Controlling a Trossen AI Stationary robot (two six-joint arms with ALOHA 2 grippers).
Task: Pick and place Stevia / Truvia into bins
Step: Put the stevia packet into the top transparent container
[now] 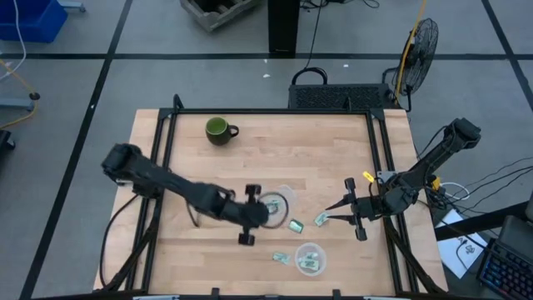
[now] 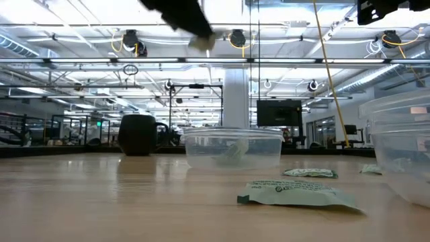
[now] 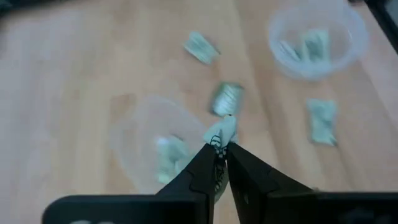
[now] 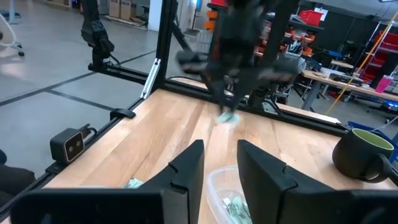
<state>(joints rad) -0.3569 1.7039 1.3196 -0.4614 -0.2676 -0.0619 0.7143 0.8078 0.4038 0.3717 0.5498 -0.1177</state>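
Observation:
My left gripper (image 1: 268, 212) hangs above the table, over the near edge of a clear bin (image 1: 281, 202), and is shut on one light-green Stevia packet (image 3: 224, 130). That bin (image 3: 158, 152) holds a packet. A second bin (image 1: 310, 259) near the front edge holds a few packets. Loose packets lie flat on the wood (image 1: 296, 225), (image 1: 321, 219), (image 1: 281, 257). My right gripper (image 4: 221, 165) waits open, level, above the table's right side (image 1: 333, 212), with nothing between its fingers. My left gripper pinches the packet by one end (image 3: 220, 140) between its two fingertips. The fingers slant down from the table's left side. The rest of the packet sticks out beyond the tips, lifted clear of the table and of the bin (image 4: 229, 116).
A dark green mug (image 1: 221, 130) stands at the far left of the table. Black frame rails run along the table's left and right edges (image 1: 162, 167). Bare wood lies open across the middle and far part of the table.

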